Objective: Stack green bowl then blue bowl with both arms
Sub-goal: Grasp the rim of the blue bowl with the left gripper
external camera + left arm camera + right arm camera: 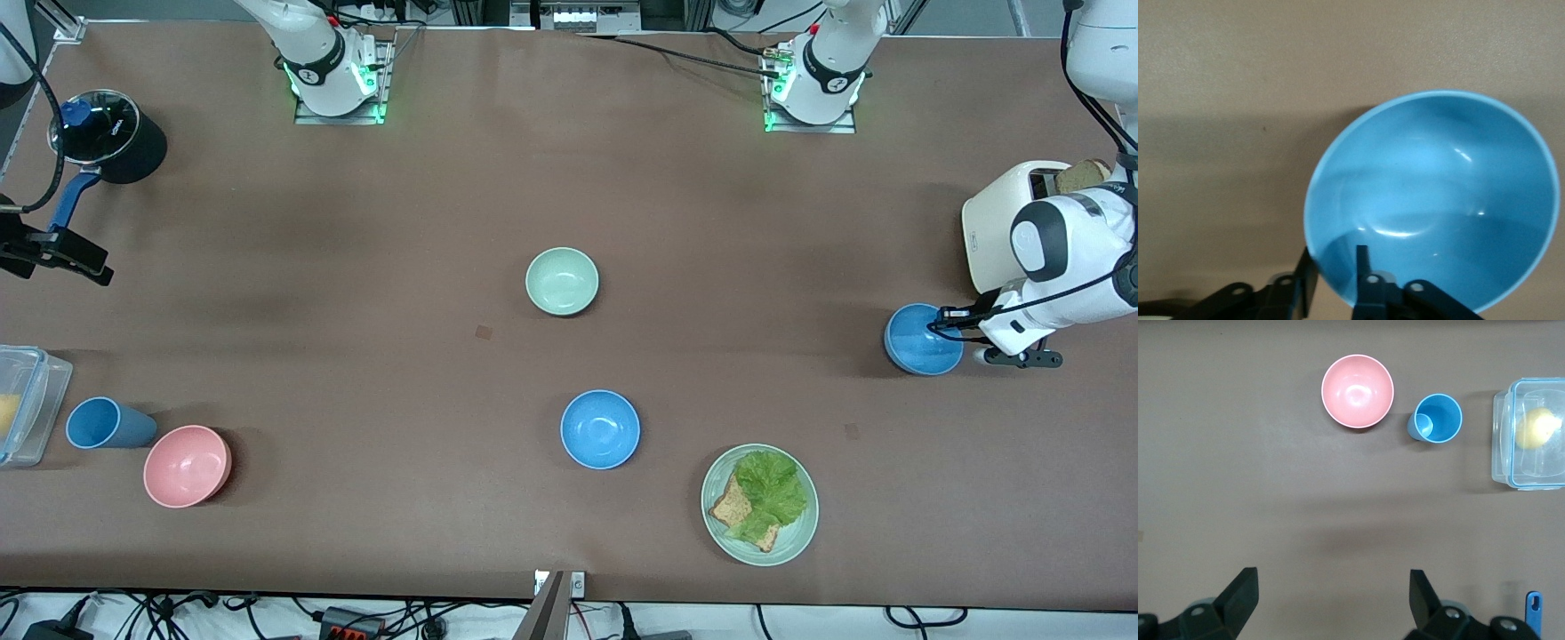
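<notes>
Here the left gripper [1336, 270] fingers clasp a blue bowl's [921, 340] rim, right gripper [1331, 600] fingers spread.

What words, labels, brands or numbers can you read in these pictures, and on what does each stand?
None can be read.
Pot lid: a short white mark, too blurred to read.
Toaster: a small dark mark on its side, too small to read.
The green bowl, both blue bowls, pink bowl and cup are plain.

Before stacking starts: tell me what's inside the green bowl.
Nothing: the green bowl sits empty mid-table, its whole inside visible. Whatever lies beneath it is hidden.
</notes>
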Motion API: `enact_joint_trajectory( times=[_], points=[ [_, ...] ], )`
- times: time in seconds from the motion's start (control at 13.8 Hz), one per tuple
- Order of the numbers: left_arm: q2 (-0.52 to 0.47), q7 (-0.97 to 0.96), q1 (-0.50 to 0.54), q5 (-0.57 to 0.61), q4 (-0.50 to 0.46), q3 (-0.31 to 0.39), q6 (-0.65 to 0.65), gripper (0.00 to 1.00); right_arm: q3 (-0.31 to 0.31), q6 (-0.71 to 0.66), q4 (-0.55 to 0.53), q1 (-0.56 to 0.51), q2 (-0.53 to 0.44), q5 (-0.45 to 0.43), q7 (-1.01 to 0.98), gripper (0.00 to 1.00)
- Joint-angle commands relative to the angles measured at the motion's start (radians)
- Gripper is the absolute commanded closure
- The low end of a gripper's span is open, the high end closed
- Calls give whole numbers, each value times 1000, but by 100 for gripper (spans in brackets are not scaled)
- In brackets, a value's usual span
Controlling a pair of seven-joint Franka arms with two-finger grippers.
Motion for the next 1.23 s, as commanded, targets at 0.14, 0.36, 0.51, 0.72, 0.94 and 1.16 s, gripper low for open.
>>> enact_joint_trajectory(
  times=[0.14,0.36,0.51,0.72,0.94,1.16],
  points=[
    [11,3,13,-29,19,-17,6,99,26,-5,-29,2,-26,-3,-4,0],
    [11,12,4,-49,30,-19,-3,100,29,-71,-32,-1,-22,49,-21,0],
    [8,7,-7,-49,31,-19,-11,100,31,-94,-26,-1,-13,43,-21,0],
    [-15,0,-4,-51,60,-58,-96,100,28,-83,-15,-4,-15,41,-64,0],
    [-20,-7,-4,-92,209,-110,-346,100,28,-80,17,-3,-6,44,-77,0],
    [-21,-175,-4,-118,330,-216,-555,100,28,-76,19,-3,-4,52,-64,0]
  ],
)
